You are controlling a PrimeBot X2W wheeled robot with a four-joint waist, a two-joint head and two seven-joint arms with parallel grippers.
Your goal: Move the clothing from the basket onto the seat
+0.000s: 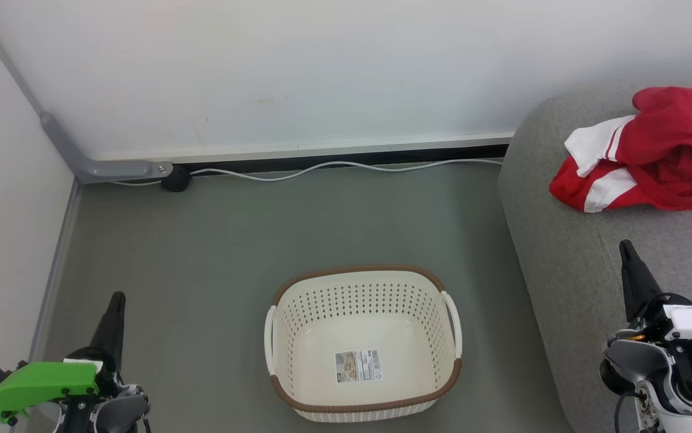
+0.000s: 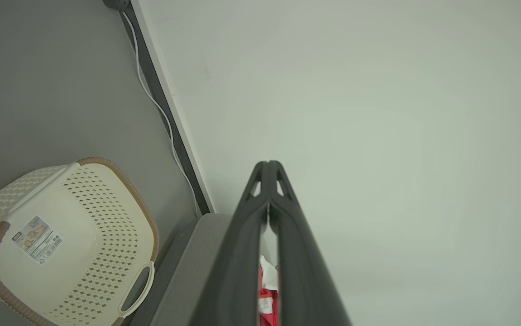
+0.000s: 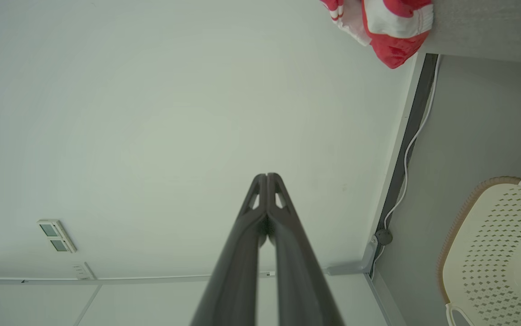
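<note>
1. Red-and-white garment [image 1: 652, 150]: we find it crumpled in a heap on the light-grey sofa [image 1: 562, 264] at the right, well apart from the basket.
2. Cream perforated laundry basket [image 1: 361, 269]: brown rim, upright on the grey floor [image 1: 201, 240], its bottom bare save a barcode sticker [image 1: 358, 365].
3. Left gripper [image 1: 118, 299]: low at the left over the floor, fingers pressed together on nothing.
4. Right gripper [image 1: 625, 246]: over the sofa's front edge, fingers likewise together and empty.
5. White cable [image 1: 321, 166]: we trace it along the skirting to a small dark round piece [image 1: 175, 178], possibly a plug.
</note>
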